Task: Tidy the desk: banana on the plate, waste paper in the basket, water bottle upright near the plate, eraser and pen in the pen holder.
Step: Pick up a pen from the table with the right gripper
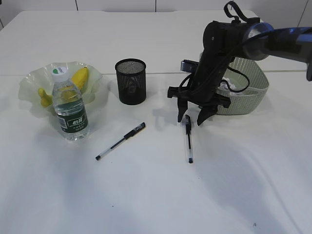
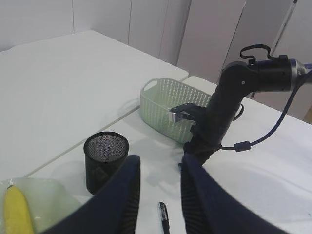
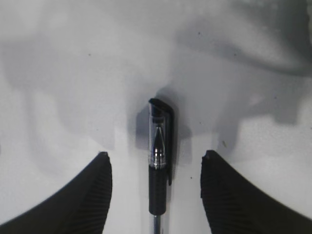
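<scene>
Right gripper — jaws spread wide, grasping nothing, poised just above the white table. Capped gel pen — lying flat, centred between the fingertips, touching neither.

A banana is seen in the pale plate, a capped water bottle upright before it. In front of the mesh pen holder, two pens lie flat; crumpled paper sits in the green basket.

White table: plate, bottle, holder, basket, pens.
</scene>
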You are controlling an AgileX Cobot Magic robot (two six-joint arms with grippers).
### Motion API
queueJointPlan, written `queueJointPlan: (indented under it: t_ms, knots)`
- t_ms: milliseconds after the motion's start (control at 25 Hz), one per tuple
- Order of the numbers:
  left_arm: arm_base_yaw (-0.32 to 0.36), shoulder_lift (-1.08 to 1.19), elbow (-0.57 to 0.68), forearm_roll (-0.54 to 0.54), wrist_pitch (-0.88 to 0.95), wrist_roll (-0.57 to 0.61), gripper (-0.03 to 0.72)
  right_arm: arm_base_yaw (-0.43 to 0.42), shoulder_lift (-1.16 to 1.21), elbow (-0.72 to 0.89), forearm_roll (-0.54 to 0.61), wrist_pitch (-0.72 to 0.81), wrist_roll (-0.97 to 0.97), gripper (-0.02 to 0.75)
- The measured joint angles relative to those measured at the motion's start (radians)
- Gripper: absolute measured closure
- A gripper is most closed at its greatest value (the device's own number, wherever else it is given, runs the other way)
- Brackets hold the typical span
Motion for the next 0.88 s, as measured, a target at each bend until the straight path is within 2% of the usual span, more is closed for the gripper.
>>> queueJointPlan:
  t_ms: [880]
  knots:
    - [0.000, 0.000, 0.000, 0.000, 0.000, 0.000, 0.497, 0.000, 0.000, 0.000, -0.029, -0.002, 0.016, 0.311]
